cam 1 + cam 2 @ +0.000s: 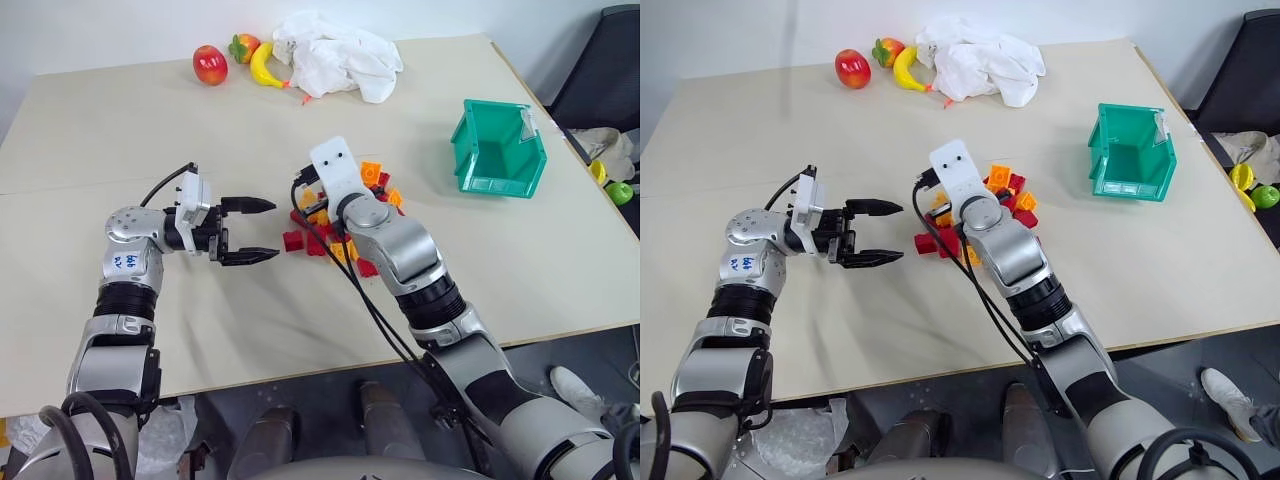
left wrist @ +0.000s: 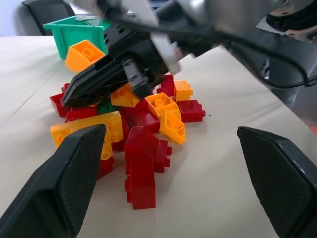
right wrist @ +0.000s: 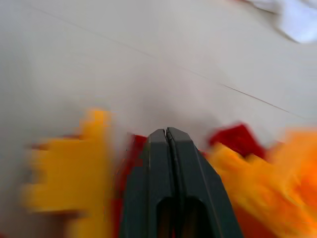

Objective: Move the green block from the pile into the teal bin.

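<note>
Hiding beneath right end effector (image 2: 94, 84), green block (image 2: 105, 106)

light: bright, even, soft | shadows: faint beneath arms on pale beige tabletop (image 1: 300, 320) | blur: right wrist view smeared, red and orange-yellow studded plastic bricks (image 3: 74, 168) streaked | head views sharp

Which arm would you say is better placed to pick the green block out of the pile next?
The right: its gripper is over the pile, its jaws shut, near the green block. The left gripper hovers beside the pile.
</note>
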